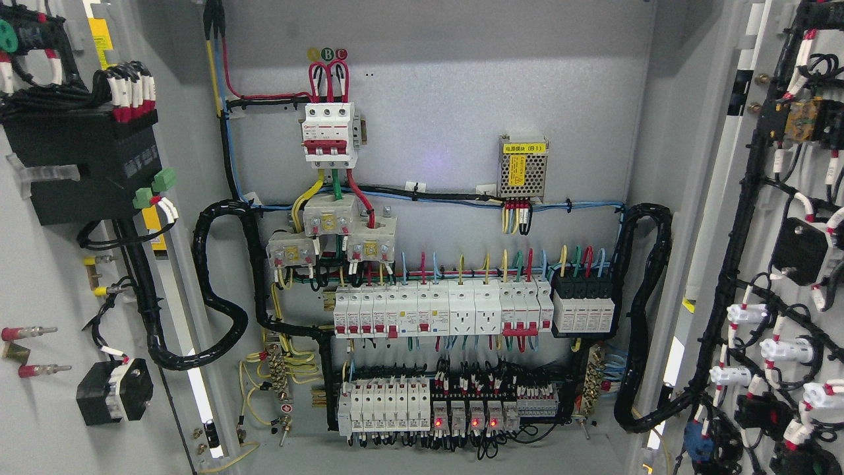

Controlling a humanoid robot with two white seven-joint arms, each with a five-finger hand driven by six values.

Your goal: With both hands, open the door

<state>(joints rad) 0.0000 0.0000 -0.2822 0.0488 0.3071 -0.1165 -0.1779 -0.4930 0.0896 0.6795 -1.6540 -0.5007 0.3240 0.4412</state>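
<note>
Already you have both doors swung wide: left door [46,277] fills the frame's left edge, right door [784,264] the right. Neither robot hand shows. Beyond, centre frame, the breaker rows [442,316] lie exposed; opening looks finished.

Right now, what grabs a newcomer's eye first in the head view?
Both cabinet doors stand wide open, the left door and right door lined with black wiring. Top centre of the back panel sits the red-and-white main breaker; along the bottom row, red indicator lights glow. Neither robot hand is in view.
</note>
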